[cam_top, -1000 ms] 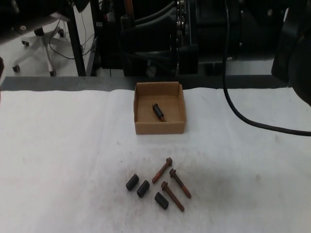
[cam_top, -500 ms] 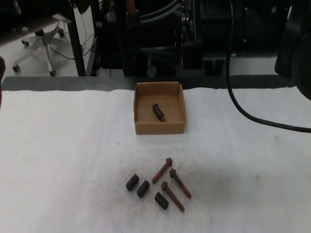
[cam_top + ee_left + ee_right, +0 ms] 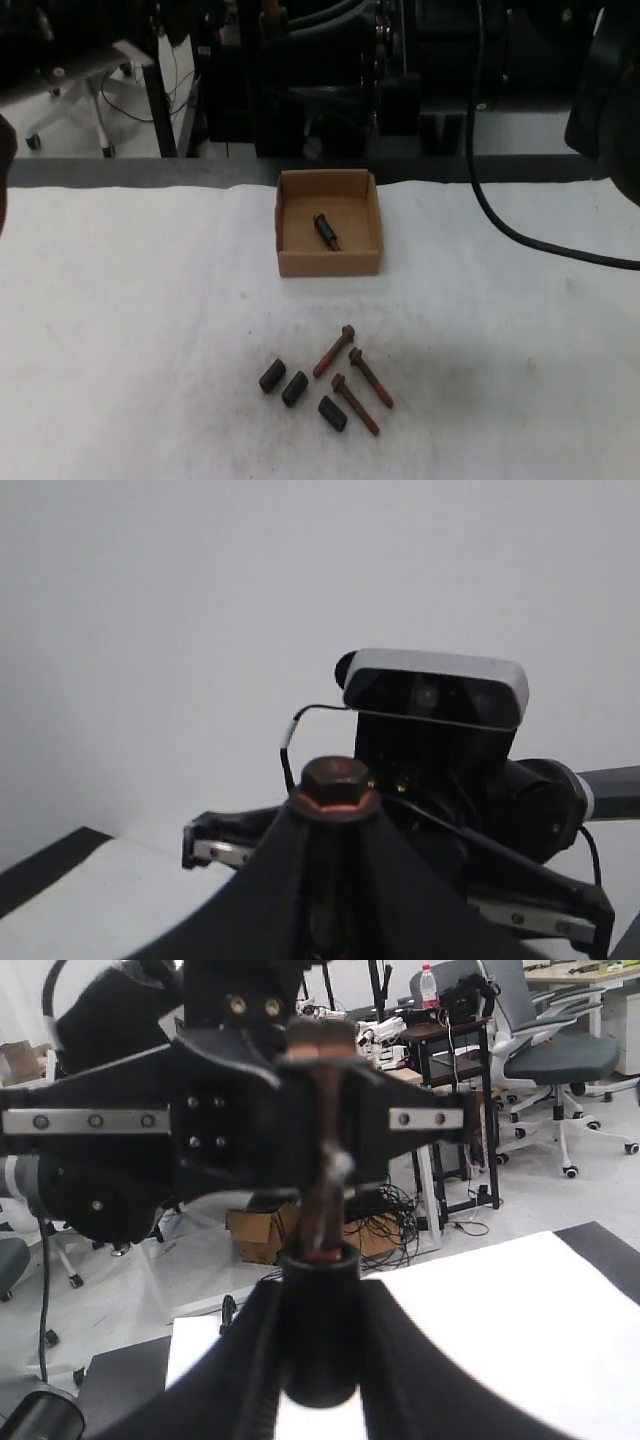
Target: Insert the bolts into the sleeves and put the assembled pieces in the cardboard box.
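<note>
In the left wrist view my left gripper is shut on a rusty bolt, hex head toward the camera. Beyond it sits the right arm's wrist camera. In the right wrist view my right gripper is shut on a black sleeve. The bolt held by the left gripper points into the sleeve's mouth. On the bench lie three loose bolts and three sleeves. The cardboard box holds one assembled piece.
A white cloth covers the bench, with a dark smudge under the loose parts. A black cable crosses the far right of the bench. Office chairs and stands fill the room behind.
The bolts, sleeves and box on the bench have not moved. Dark arm parts along the top edge of the high view have shifted slightly.
</note>
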